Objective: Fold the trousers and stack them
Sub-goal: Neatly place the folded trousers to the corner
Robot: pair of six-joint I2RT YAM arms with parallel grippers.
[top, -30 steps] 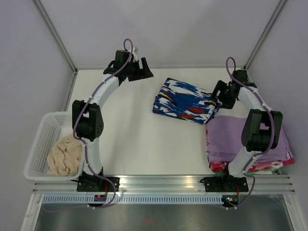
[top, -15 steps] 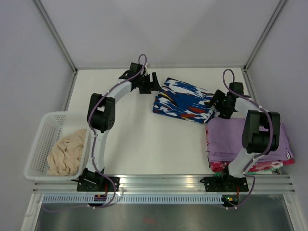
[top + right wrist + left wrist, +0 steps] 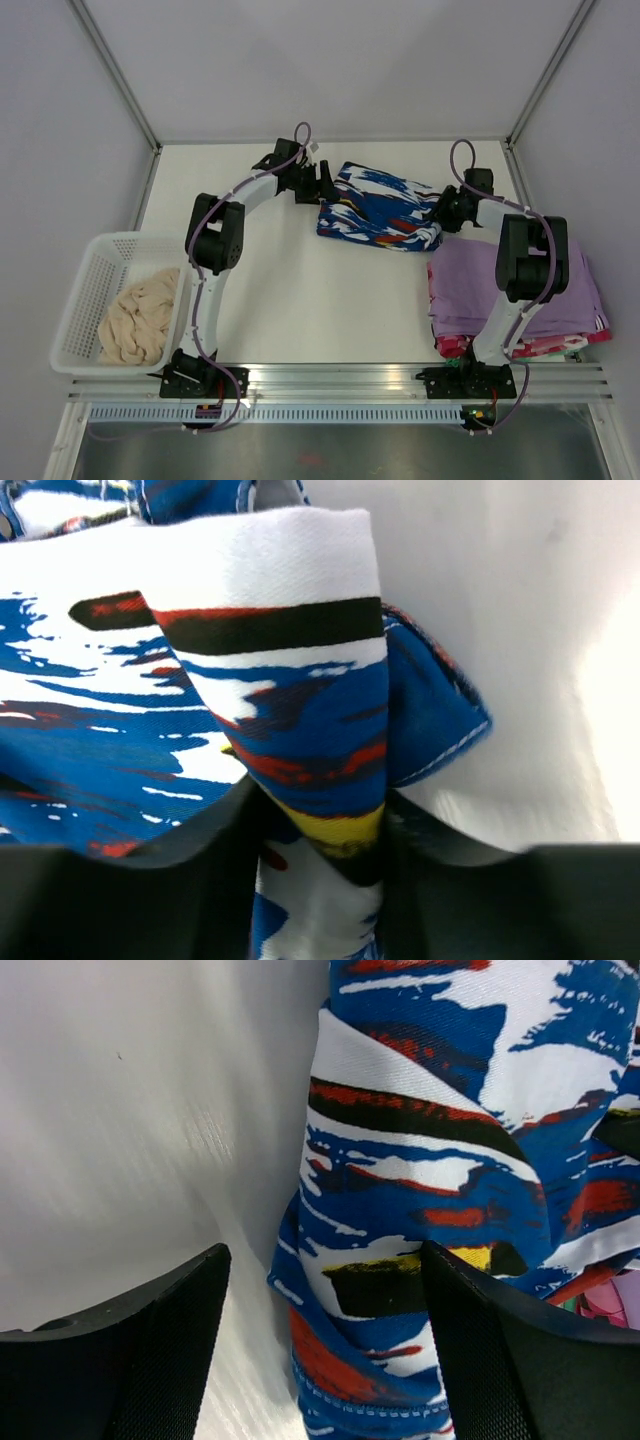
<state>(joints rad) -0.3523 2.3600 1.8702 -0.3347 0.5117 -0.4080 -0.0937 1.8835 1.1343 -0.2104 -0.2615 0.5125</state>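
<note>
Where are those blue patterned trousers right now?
Seen from above, the trousers lie folded at the far middle of the table, between the left gripper and right gripper, with the lilac pile near their right end.

White basket, cream bundle inside, lilac garment stack

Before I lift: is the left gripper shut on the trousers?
No, the left gripper stands wide open in its wrist view, with the edge of the trousers lying between its fingers.
</note>
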